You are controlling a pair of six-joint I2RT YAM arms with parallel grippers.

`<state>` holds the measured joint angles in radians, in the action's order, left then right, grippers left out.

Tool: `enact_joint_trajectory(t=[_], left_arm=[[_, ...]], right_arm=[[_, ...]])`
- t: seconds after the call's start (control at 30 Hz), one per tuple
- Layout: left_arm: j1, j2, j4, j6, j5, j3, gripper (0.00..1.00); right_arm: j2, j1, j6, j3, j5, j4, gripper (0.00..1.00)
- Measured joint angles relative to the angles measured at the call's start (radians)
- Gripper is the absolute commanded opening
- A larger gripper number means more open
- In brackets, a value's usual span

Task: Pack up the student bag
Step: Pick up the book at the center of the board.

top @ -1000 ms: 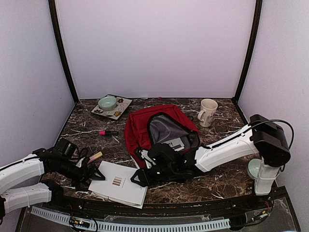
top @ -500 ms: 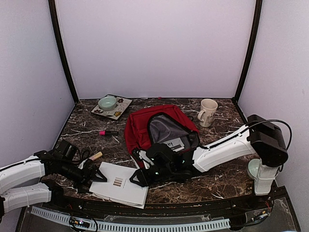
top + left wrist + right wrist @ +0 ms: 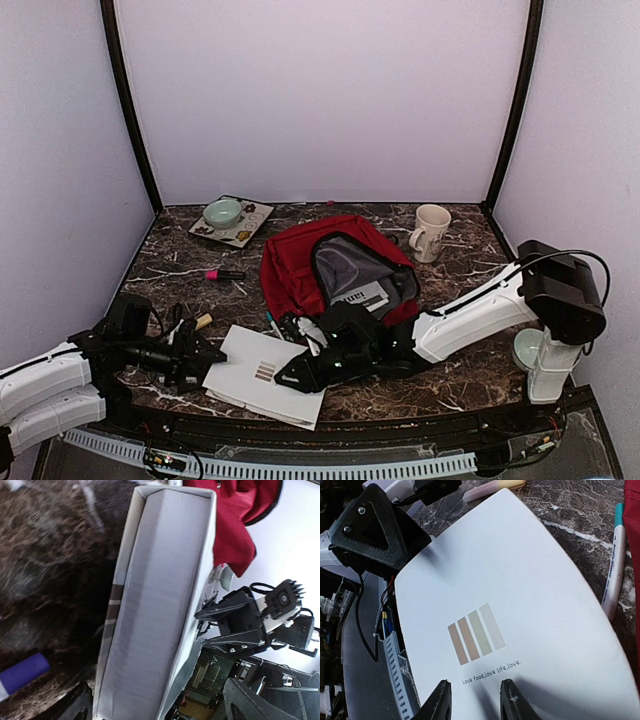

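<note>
Pictured mid-table, open with grey lining showing: the student bag. Just near of it, a white book on the dark marble. At its right edge, the right gripper, narrowed, fingertips slightly apart atop the cover. At its left edge, the left gripper, spread wide about the pages.

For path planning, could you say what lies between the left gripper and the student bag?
The white booklet lies there, before the student bag, as the left wrist view shows.
</note>
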<state>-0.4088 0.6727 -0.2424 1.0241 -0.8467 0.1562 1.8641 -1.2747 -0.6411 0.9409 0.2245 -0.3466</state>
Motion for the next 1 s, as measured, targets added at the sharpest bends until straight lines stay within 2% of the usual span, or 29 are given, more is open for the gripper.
enact_joint_trajectory(t=[0.13, 0.3, 0.63, 0.77, 1.0], left_arm=[[0.000, -0.027, 0.111, 0.053, -0.024, -0.002, 0.91], [0.000, -0.024, 0.161, 0.060, -0.040, -0.002, 0.89], [-0.011, 0.072, 0.320, 0.058, -0.119, 0.021, 0.87], [-0.024, 0.116, 0.333, 0.029, -0.142, 0.062, 0.80], [-0.072, 0.198, 0.259, -0.075, -0.107, 0.158, 0.59]], right_arm=[[-0.036, 0.000, 0.000, -0.045, 0.007, -0.041, 0.33], [-0.049, 0.000, 0.000, -0.054, 0.006, -0.046, 0.32], [-0.072, -0.002, 0.000, -0.055, -0.004, -0.042, 0.31], [-0.081, -0.002, -0.001, -0.053, -0.013, -0.041, 0.31], [-0.093, -0.005, -0.003, -0.032, -0.032, -0.025, 0.31]])
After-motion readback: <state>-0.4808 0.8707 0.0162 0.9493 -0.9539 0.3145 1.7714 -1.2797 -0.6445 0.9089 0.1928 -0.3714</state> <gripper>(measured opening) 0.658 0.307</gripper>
